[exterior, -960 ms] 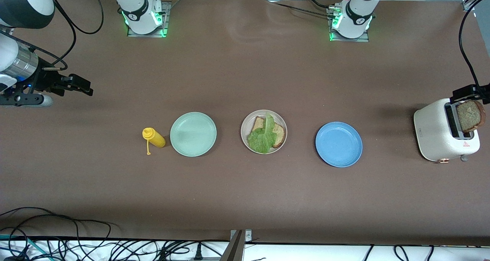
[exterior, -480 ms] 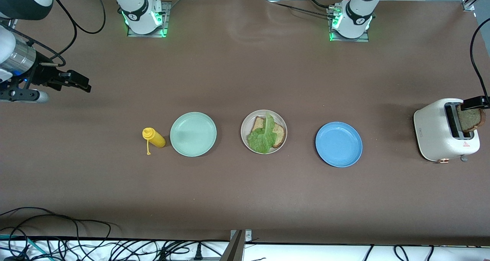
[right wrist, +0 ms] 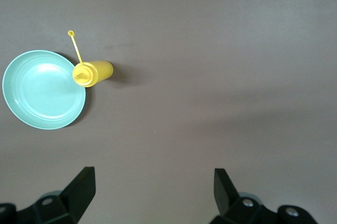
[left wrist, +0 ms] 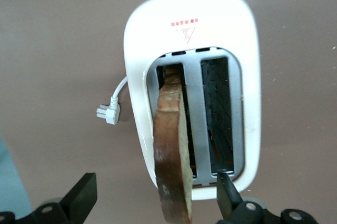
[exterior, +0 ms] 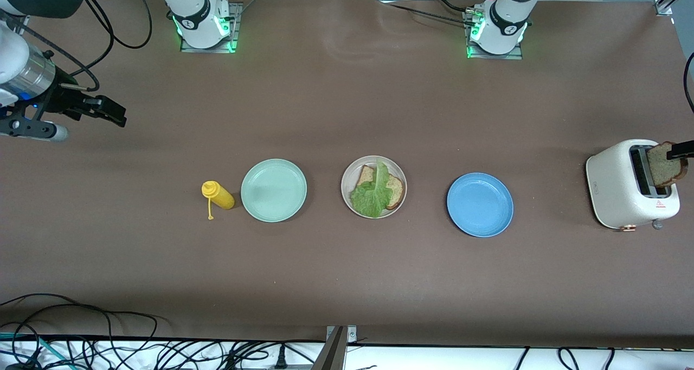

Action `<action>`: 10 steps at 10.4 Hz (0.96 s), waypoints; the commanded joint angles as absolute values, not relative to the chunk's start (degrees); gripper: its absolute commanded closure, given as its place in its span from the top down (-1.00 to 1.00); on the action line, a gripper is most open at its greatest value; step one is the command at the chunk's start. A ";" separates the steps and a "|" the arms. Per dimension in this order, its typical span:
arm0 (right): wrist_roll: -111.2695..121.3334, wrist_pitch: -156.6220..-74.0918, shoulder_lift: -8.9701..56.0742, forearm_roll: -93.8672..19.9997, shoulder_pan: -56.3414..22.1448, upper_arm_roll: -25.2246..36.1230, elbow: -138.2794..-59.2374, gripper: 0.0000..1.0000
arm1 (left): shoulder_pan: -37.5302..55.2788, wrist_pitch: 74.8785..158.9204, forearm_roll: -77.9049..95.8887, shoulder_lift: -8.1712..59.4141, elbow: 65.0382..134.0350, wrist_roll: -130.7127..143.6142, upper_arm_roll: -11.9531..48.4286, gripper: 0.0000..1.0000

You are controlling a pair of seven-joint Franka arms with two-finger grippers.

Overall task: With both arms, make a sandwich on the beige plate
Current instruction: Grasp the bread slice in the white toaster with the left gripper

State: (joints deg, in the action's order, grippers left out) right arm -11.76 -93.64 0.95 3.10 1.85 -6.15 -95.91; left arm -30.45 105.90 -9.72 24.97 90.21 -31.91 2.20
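Over toaster (left wrist: pixel 192 97) | L fingers (left wrist: pixel 84 195) wide round grainy bread (left wrist: pixel 171 150) | R fingers (right wrist: pixel 81 184) wide, waiting

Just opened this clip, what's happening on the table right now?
A sandwich is half built: the beige plate holds one bread slice with a lettuce leaf on it. The second bread slice sticks up out of a slot of the white toaster at the left arm's end. The left gripper is over the toaster, fingers open either side of that slice. The right gripper waits, open, over bare table at its own end.
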 commanded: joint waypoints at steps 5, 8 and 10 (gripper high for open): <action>-11.87 -92.11 0.88 4.31 1.93 -4.92 -93.69 1.00 | -30.50 104.06 -6.94 25.93 88.33 -30.77 2.81 -1.00; -9.49 -90.79 0.79 3.69 1.93 -4.92 -93.17 1.00 | -30.06 101.09 -7.38 24.71 86.41 -31.28 3.16 -1.00; -9.67 -90.79 0.70 3.69 1.93 -5.10 -92.73 1.00 | -29.54 92.60 -7.47 24.61 80.11 -31.38 3.43 -1.00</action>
State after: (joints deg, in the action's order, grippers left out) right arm -10.41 -92.26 0.91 3.31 2.00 -4.93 -94.17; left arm -30.13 98.60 -8.03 25.38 84.90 -31.23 3.25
